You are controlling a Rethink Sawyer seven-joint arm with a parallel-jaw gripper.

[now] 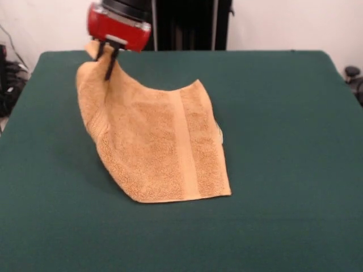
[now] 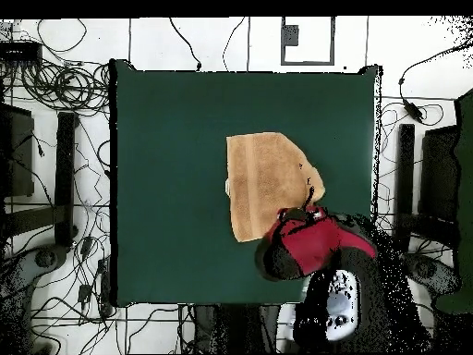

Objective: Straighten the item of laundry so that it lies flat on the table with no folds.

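Observation:
The item of laundry (image 1: 164, 147) is an orange-tan terry towel with a flat woven band. Its near part lies on the green table (image 1: 283, 141). Its far left corner is lifted off the cloth and hangs in a drape from my gripper (image 1: 108, 59), which is shut on that corner at the upper left of the front view. From overhead the item of laundry (image 2: 263, 180) sits right of the table's (image 2: 166, 185) centre, and the red arm head covers its lower right part, with the gripper (image 2: 308, 197) just showing at the towel's edge.
Cables and stands (image 2: 65, 185) surround the table on the floor. A dark frame (image 1: 187, 25) stands behind the far edge. Green cloth stretches wide to the right of the towel in the front view.

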